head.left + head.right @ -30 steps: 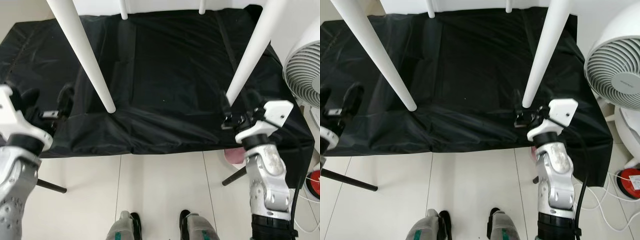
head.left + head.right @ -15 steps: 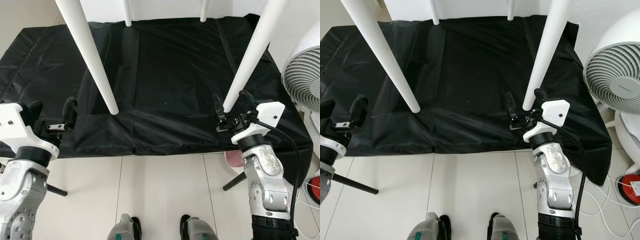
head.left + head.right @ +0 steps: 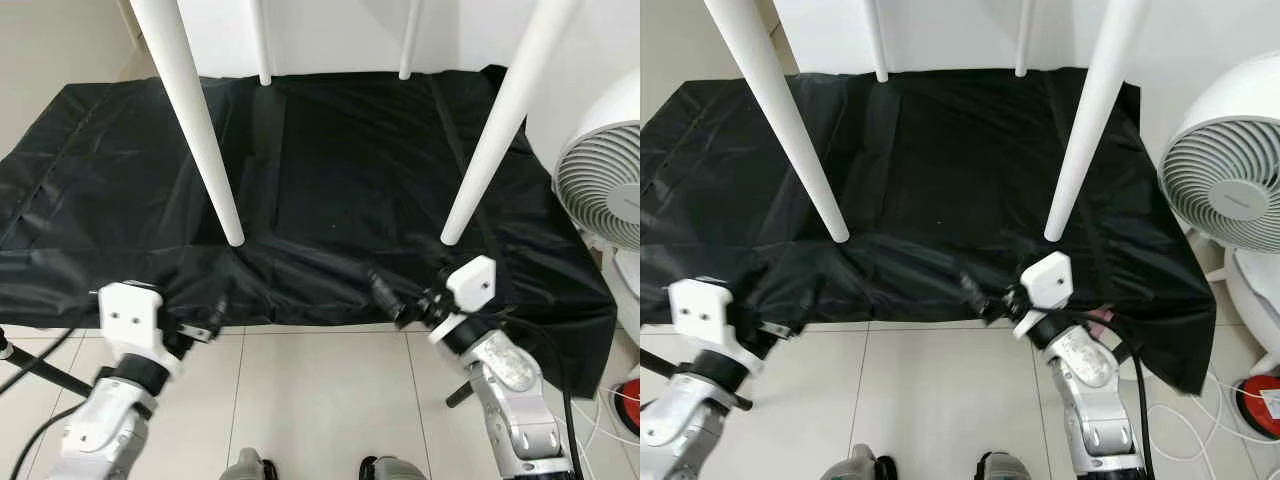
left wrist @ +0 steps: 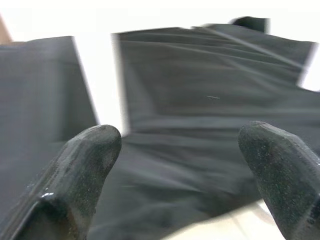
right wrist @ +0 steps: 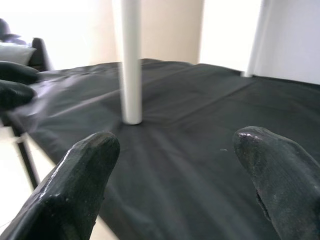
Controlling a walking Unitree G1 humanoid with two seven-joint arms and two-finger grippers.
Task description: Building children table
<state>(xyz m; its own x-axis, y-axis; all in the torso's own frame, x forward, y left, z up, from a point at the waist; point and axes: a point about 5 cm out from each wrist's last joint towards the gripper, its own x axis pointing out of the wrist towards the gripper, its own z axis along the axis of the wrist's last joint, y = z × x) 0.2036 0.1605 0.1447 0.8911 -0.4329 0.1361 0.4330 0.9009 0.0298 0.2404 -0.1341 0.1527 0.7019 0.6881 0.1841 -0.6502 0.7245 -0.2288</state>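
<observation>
In the left eye view, four white table legs (image 3: 200,130) are standing on a black-covered worktop (image 3: 330,170), two near, two far; the left end effector (image 3: 205,322) and right end effector (image 3: 405,300) are hanging low at its front edge; a white fan (image 3: 605,190) is sitting at right. In the left wrist view, fingers (image 4: 80,170) are spreading wide toward the blurred black cover. In the right wrist view, fingers (image 5: 82,175) are gaping wide, facing one white leg (image 5: 131,60).
</observation>
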